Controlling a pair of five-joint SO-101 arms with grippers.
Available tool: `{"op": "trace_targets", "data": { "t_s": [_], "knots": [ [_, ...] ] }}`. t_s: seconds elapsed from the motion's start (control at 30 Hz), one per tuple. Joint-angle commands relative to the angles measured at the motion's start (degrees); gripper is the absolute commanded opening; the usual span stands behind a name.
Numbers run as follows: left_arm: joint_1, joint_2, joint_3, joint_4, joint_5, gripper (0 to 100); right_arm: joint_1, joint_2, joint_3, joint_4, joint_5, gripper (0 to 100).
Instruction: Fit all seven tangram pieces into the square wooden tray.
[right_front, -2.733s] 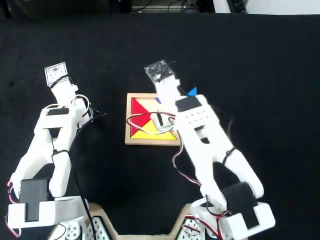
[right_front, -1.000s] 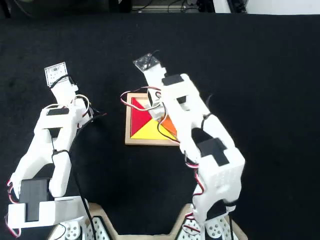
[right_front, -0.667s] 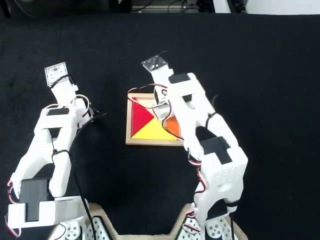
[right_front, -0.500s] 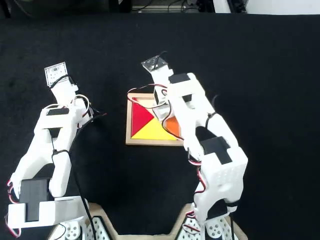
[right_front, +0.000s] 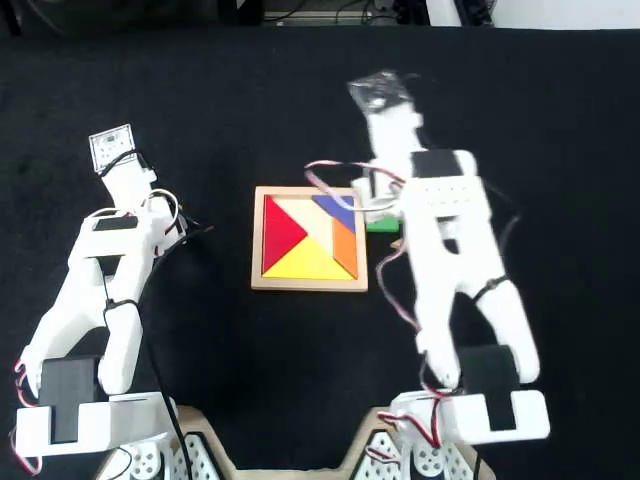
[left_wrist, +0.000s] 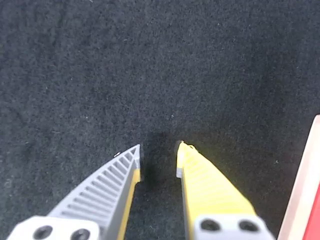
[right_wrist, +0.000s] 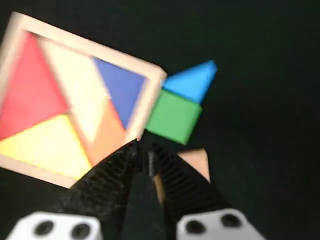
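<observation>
Black-cloth desk (right_front: 550, 120) | green square (right_wrist: 174, 116) just beside wooden tray (right_front: 310, 285) | likely light, stiff, slick: pinch opposite edges | right jaws nearly together, left jaws slightly apart, both empty

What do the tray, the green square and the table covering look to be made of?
Tray: pale wood, seemingly unvarnished, judging by its light tan matte rim.
Green square: probably painted wood; the colour is flat and even without shine, and no grain can be made out.
Table covering: black fabric, likely felt, with a fuzzy, speckled surface.
</observation>
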Motion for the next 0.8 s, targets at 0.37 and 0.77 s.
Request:
{"op": "trace_targets", "data": {
  "t_s": [0.37,0.77],
  "knots": [
    [-0.04,-0.26,-0.48,-1.05,-0.62,13,8.35,10.42,3.82,-1.23,20.92,19.8],
    [-0.04,-0.26,-0.57,-1.05,-0.62,13,5.27,10.51,4.0,-5.54,20.66,7.0]
  ]
}}
